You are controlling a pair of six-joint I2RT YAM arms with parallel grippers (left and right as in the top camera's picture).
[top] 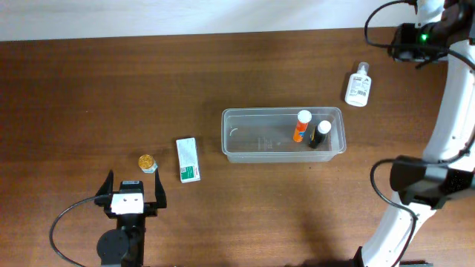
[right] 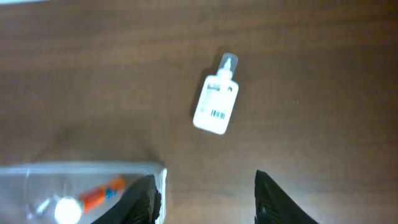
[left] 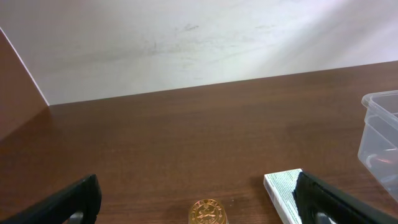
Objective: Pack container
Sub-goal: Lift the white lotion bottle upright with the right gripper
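Observation:
The clear plastic container stands mid-table and holds an orange bottle and a black bottle. In the right wrist view its corner and the orange bottle show at lower left. A white bottle lies flat on the table behind and right of the container, also seen in the right wrist view. My right gripper is open and empty, high above the table. My left gripper is open and empty, just in front of a gold-lidded jar.
A white and green box lies left of the container, next to the jar. In the left wrist view, the jar's lid sits between my open left fingers, the box by the right finger, and the container's edge at far right.

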